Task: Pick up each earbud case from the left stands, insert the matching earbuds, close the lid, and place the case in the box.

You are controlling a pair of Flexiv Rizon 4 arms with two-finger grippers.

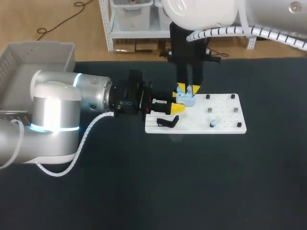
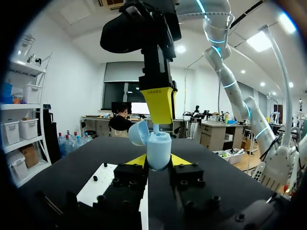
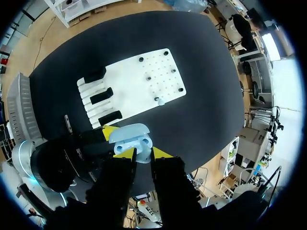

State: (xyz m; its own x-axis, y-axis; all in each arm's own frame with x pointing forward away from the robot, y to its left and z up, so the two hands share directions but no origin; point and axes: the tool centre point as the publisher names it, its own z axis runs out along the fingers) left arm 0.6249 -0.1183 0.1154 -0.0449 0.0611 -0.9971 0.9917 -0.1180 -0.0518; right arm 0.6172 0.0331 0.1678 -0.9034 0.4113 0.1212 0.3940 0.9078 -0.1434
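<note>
My left gripper (image 2: pixel 158 162) is closed on the light blue earbud case (image 2: pixel 159 151). Its two yellow tips press the lower body from opposite sides and hold the case upright. The lid (image 2: pixel 138 133) stands open, hinged off to one side. In the head view the case sits above the left part of the white board (image 1: pixel 225 115), over the end where the black stands (image 3: pixel 101 96) are lined up. My right gripper (image 1: pixel 188 88) comes down from the far side and hangs directly over the open case, just above its two sockets. It has a pale earbud in its grasp. One pale earbud (image 3: pixel 160 101) lies on the board among the small pegs, well apart from the case. The grey box (image 1: pixel 62 57) sits at the far left of the black table (image 1: pixel 153 191), behind my left arm.
</note>
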